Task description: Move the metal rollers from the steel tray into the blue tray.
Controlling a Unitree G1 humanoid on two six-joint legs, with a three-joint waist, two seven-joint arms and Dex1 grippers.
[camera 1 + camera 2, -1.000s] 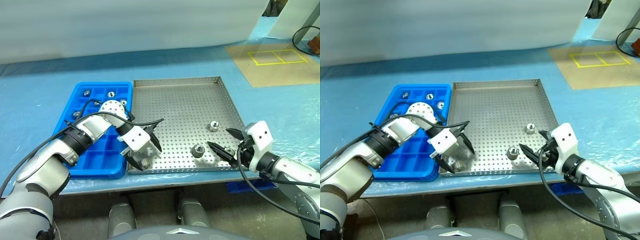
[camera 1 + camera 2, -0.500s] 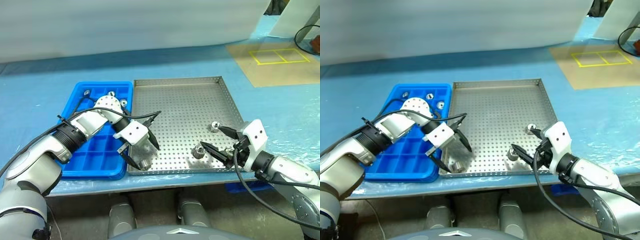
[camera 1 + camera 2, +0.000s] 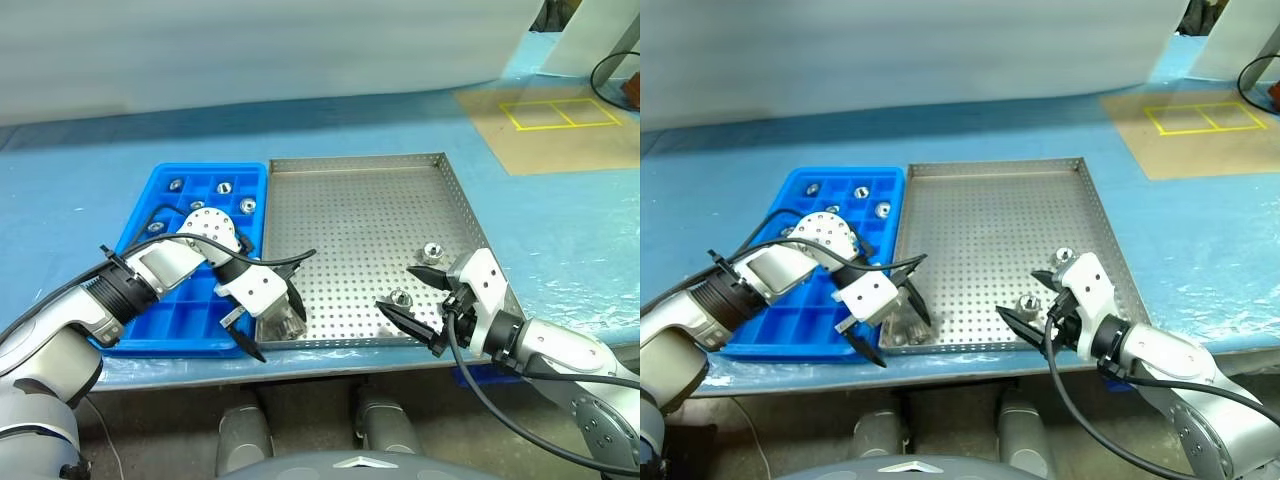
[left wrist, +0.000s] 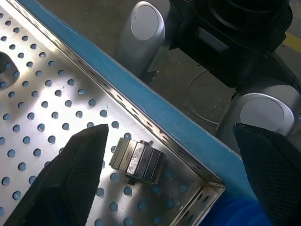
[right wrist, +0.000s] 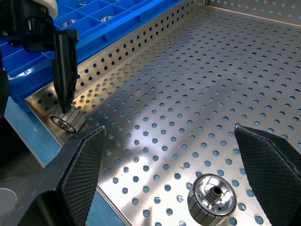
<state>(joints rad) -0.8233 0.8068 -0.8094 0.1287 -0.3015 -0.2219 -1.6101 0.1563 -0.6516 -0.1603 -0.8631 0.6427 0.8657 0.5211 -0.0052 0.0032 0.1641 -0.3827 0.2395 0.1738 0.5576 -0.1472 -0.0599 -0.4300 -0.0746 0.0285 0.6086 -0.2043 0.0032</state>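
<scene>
The steel tray lies in the middle of the table, with the blue tray touching its left side. My left gripper is open over the steel tray's near-left corner. It straddles a metal roller that lies on its side there, and neither finger touches it. My right gripper is open low over the tray's front. Another roller stands between its fingers. One more roller stands just behind it. Several rollers sit in the blue tray's far cells.
The steel tray's low perforated rim borders the blue tray. The table's front edge runs right beside the near-left corner. A brown mat with yellow tape lies at the far right. My left arm's black cable loops over the blue tray.
My right gripper has swung left across the tray's front and now brackets the front roller. My left gripper has drawn slightly toward the near-left corner, still open around its roller.
</scene>
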